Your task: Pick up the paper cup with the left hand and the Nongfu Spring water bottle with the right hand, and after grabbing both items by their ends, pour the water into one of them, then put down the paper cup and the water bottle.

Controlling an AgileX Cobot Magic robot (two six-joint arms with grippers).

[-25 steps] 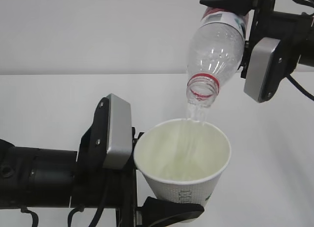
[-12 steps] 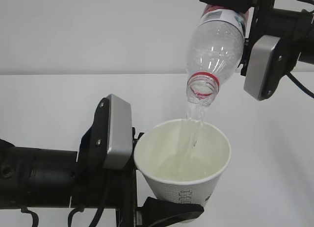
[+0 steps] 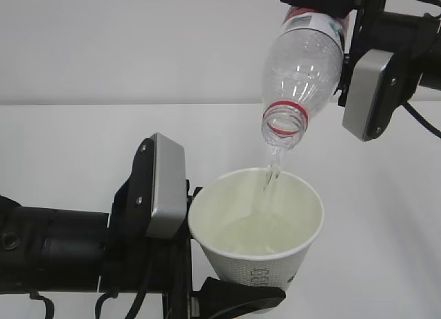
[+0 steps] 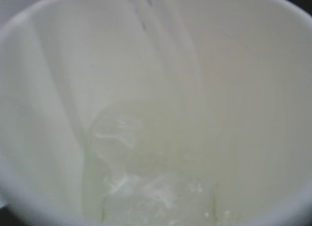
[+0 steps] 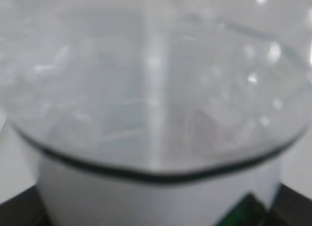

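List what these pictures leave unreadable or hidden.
- Left hand's jaws: exterior view, cut by the bottom edge; left wrist view filled by the paper cup.
- Nongfu Spring water bottle base: cut by the top edge.
- Label text: right wrist view, blurred.
- Cup lettering: exterior view, too small.

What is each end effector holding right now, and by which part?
The left end effector grips the paper cup low on its wall, near the base. The right end effector grips the tipped water bottle at its labelled upper body.
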